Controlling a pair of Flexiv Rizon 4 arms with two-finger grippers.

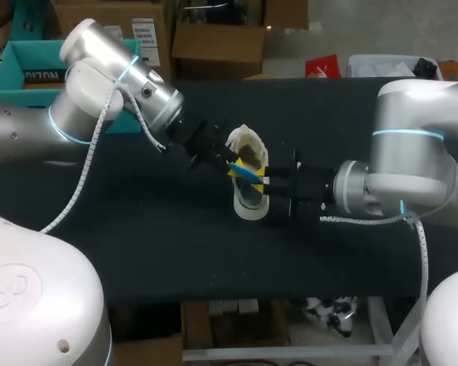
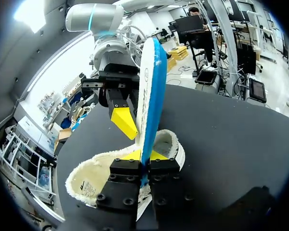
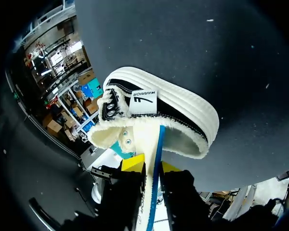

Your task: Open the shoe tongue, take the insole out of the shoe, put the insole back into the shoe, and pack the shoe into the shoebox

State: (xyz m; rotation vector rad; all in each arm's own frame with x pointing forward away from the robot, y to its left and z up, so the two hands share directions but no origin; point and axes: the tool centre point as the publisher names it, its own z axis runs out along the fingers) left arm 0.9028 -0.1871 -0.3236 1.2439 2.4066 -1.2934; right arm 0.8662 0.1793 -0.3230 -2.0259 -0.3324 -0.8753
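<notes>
black tabletop (image 1: 175, 252) spreads under both arms. left arm (image 1: 99, 84) comes in from the left side and right arm (image 1: 412, 160) from the right, and they meet over the middle. a teal shoebox (image 1: 19, 76) sits open at the far left corner, partly behind the left arm and well apart from the rest. the shoe (image 1: 250, 202), cream fleece inside with a black side and a white sole, lies on the tabletop at the middle, right under the two pincers. the insole (image 2: 147, 86), white with a blue edge, stands on edge above the shoe's opening. left pincer (image 2: 145, 155) is clamped on the insole's near end, a yellow tip on each face. right pincer (image 3: 151, 165) is closing around the same insole, its tips still apart on either side, with the shoe's opening just ahead of it.
</notes>
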